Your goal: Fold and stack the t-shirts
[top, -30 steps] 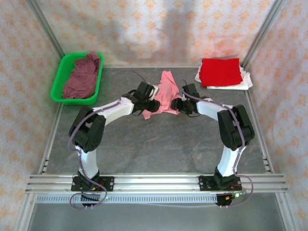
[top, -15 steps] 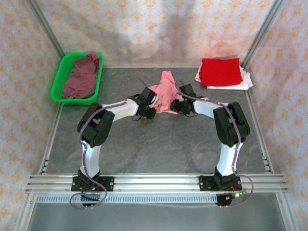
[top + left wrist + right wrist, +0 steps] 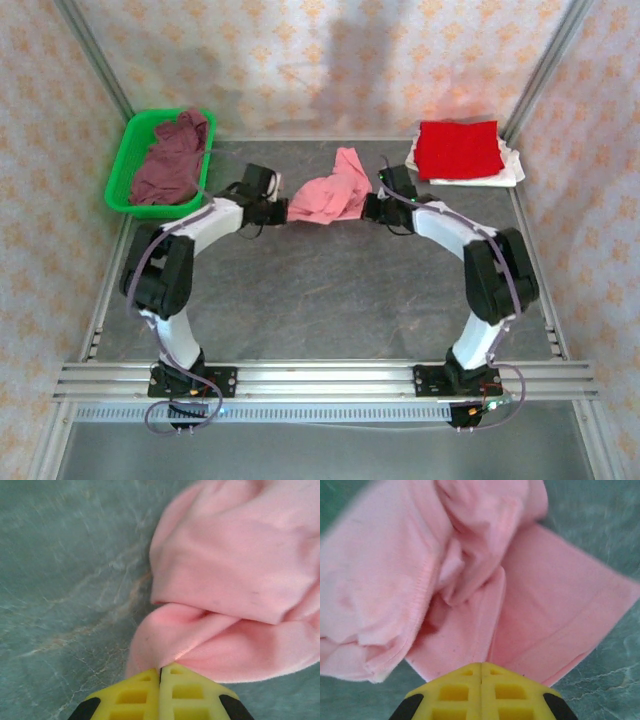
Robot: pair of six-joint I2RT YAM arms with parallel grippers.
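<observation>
At the far centre of the grey table (image 3: 330, 300), the pink shirt (image 3: 328, 195) sits bunched in a crumpled band between two grippers, with one end trailing toward the back wall. The left gripper (image 3: 279, 211) meets the shirt's left end. In the left wrist view its yellow fingers (image 3: 147, 680) are pressed together, pinching a rolled fold of pink cloth at their tips, and marbled tabletop shows to the left of the shirt. The right gripper (image 3: 369, 208) meets the shirt's right end. In the right wrist view its fingers (image 3: 495, 672) are likewise closed tight, nipping an edge of the fabric. A flat hemmed panel spreads to the right of them and looser folds pile up to the left. Whether the shirt hangs clear of the table or rests on it cannot be told.

Right of the pink shirt and farther back, the red shirt (image 3: 458, 148) lies folded square on top of the white shirt (image 3: 510, 170), whose edges peek out beneath it on the right and near sides. Left of the pink shirt, well apart, a green basket (image 3: 118, 172) holds the maroon shirt (image 3: 170, 160) in a loose heap. Both arms arc inward from the near rail toward the pink shirt.
</observation>
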